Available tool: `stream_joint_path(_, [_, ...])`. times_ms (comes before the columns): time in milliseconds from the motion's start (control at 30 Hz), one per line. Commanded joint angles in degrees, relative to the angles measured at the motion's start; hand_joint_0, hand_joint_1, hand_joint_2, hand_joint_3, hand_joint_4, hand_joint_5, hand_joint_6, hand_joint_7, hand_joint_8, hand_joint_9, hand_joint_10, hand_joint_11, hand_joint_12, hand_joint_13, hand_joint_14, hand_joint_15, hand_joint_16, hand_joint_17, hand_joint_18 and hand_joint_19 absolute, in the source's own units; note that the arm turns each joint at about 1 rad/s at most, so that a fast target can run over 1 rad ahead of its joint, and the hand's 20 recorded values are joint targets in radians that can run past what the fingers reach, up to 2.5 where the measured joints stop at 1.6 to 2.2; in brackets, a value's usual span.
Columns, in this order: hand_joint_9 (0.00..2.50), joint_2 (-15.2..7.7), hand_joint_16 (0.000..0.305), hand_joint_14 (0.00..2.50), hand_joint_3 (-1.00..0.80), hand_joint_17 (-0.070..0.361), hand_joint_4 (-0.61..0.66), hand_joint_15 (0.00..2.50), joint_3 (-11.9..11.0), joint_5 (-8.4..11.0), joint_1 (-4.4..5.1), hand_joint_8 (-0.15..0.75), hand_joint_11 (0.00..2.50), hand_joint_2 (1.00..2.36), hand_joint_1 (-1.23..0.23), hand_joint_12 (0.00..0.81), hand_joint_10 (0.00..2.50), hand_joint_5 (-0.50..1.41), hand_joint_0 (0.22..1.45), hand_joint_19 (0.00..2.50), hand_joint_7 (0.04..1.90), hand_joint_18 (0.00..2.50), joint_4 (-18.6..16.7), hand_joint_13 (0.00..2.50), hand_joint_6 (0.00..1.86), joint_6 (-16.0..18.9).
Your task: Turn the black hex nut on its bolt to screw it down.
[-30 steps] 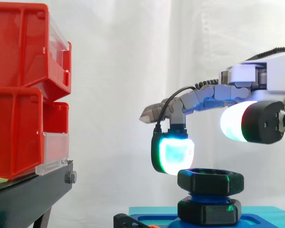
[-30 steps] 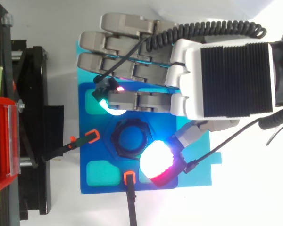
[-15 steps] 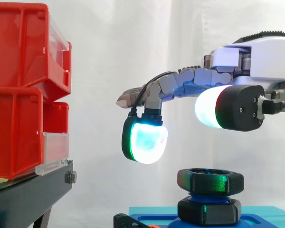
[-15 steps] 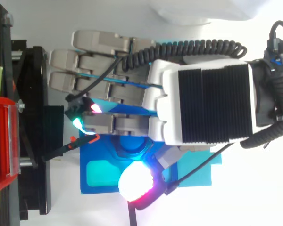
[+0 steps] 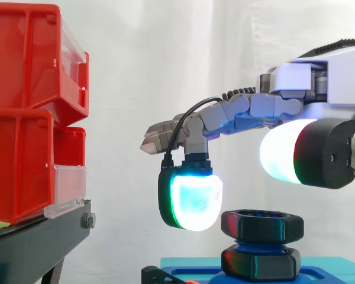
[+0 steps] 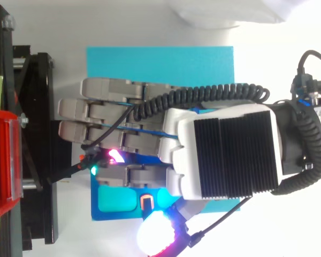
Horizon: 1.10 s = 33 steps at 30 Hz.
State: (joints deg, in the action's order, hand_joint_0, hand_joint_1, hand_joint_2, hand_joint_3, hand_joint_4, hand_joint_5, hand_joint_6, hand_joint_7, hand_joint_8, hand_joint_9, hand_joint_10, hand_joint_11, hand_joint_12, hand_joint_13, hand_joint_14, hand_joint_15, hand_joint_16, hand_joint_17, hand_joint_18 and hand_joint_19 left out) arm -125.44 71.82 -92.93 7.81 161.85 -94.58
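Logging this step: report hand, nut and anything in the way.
Hand open, above the work. Black hex nut not gripped, fingers higher than it. Nothing blocking the nut.

Black hex nut [image 5: 262, 225], level, on upright blue bolt [image 5: 254, 242] — just above lower black nut [image 5: 260, 264]
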Motion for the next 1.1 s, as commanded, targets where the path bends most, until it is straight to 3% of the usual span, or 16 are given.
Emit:
stream_joint_path(0, [0.26, -0.06, 0.059, 0.00, -0.50, 0.132, 0.22, 0.00, -0.01, -0.15, 0.37, 0.242, 0.00, 1.00, -0.12, 0.341, 0.00, -0.14, 0.41, 0.00, 1.26, 0.00, -0.13, 0.16, 0.50, 0.09])
stream_joint_path(233, [0.26, -0.06, 0.058, 0.00, -0.50, 0.130, 0.22, 0.00, -0.01, -0.23, 0.54, 0.241, 0.00, 1.00, -0.13, 0.339, 0.00, -0.13, 0.41, 0.00, 1.30, 0.00, -0.13, 0.17, 0.50, 0.09])
stream_joint_path(600, [0.26, -0.50, 0.057, 0.00, -0.50, 0.128, 0.20, 0.00, -0.01, -0.32, 0.63, 0.236, 0.00, 1.00, -0.14, 0.336, 0.00, -0.16, 0.42, 0.00, 1.17, 0.00, -0.13, 0.17, 0.50, 1.15])
stream_joint_path(1067, [0.27, -0.50, 0.056, 0.00, -0.50, 0.126, 0.21, 0.00, -0.01, -0.50, 0.01, 0.234, 0.00, 1.00, -0.15, 0.331, 0.00, -0.13, 0.43, 0.00, 1.34, 0.00, 0.22, 0.17, 0.50, 1.15])
